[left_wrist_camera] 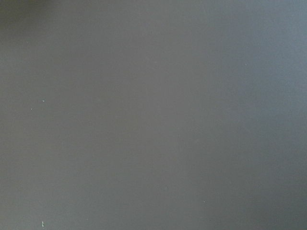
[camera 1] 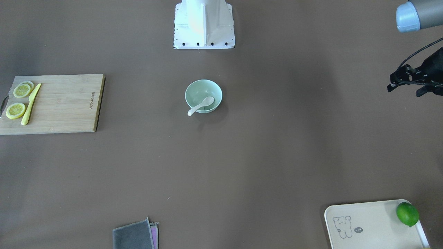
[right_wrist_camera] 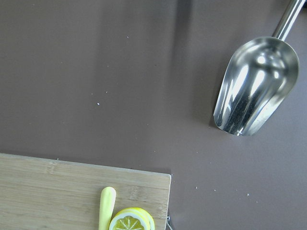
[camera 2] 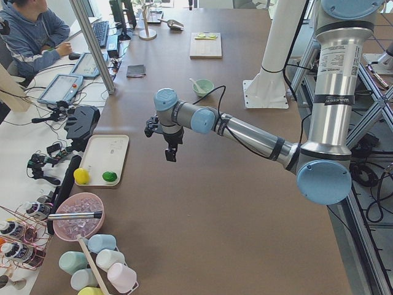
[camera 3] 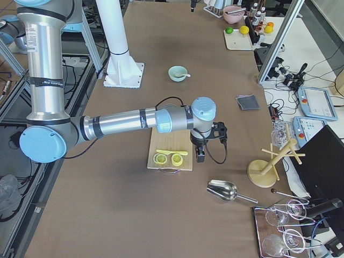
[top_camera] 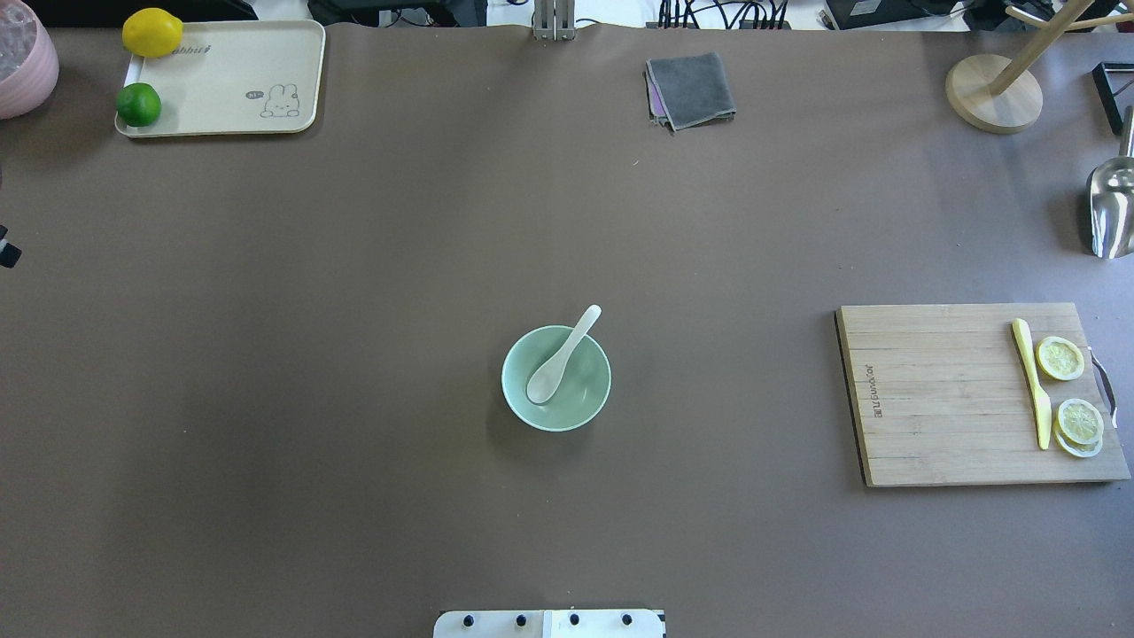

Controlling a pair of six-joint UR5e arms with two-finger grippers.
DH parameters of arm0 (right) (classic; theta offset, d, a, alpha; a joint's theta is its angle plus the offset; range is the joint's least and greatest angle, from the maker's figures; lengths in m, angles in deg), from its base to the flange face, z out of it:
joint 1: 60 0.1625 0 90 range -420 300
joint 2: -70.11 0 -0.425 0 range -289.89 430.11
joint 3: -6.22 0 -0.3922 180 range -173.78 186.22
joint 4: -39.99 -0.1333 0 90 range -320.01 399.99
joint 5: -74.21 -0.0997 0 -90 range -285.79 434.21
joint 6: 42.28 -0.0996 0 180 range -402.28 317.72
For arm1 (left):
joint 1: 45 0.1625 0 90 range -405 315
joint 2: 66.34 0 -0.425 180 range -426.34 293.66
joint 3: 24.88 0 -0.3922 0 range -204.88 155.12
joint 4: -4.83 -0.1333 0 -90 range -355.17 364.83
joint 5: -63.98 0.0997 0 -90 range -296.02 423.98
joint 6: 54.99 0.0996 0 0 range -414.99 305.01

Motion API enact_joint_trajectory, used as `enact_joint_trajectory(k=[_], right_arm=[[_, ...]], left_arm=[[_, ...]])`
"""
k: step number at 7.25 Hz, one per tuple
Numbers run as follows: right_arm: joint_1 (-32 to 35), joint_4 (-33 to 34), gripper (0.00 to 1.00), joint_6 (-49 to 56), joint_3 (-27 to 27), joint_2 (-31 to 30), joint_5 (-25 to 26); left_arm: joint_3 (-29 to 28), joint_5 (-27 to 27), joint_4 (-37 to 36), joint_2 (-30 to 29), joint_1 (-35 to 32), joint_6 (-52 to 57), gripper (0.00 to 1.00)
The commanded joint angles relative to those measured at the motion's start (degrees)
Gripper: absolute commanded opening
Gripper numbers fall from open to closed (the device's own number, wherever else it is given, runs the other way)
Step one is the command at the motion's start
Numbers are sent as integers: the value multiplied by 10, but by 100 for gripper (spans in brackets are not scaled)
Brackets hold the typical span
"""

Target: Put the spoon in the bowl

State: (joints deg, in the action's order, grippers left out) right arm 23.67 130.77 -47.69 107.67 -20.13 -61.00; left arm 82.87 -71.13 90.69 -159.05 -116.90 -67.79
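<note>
The white spoon (top_camera: pixel 563 354) lies in the mint-green bowl (top_camera: pixel 585 403) at the table's middle, scoop down inside and handle resting over the far rim. It shows the same way in the front-facing view, spoon (camera 1: pixel 200 105) in bowl (camera 1: pixel 197 88). My left gripper (camera 2: pixel 170 152) hangs above bare table far to the bowl's left; it is open. My right gripper (camera 3: pixel 200 156) hangs by the cutting board's outer end, far from the bowl; it is open. Neither wrist view shows fingers.
A wooden cutting board (top_camera: pixel 939 399) with a yellow knife (top_camera: pixel 1032 385) and lemon slices (top_camera: pixel 1060 358) lies right. A metal scoop (right_wrist_camera: pixel 256 86) lies beyond it. A cream tray (top_camera: pixel 221 80) with a lime (top_camera: pixel 139 105) and lemon (top_camera: pixel 152 32) sits far left. A grey cloth (top_camera: pixel 691 89) lies at the far edge.
</note>
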Motion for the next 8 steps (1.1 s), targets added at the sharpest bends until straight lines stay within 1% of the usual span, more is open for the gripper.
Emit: enact_joint_trajectory(k=[1,2,5,7,8], right_arm=[[2,-5,100,0,5,-2,6],[2,-5,100,0,7,-2,25],[2,-4,100,0,-1,-7,27],[2,-5,100,6,1,-8,26],[2,-5,100,7,0,-8,23]], left_arm=[[-10,-1,0,-1,-2,1,98],[-5,-3,0,1,-2,1,98],[-6,-5,-1,1,-14,1,98],[-34,-6,0,2,-58,4,98],[-46,-5,1,1,-63,7,98]])
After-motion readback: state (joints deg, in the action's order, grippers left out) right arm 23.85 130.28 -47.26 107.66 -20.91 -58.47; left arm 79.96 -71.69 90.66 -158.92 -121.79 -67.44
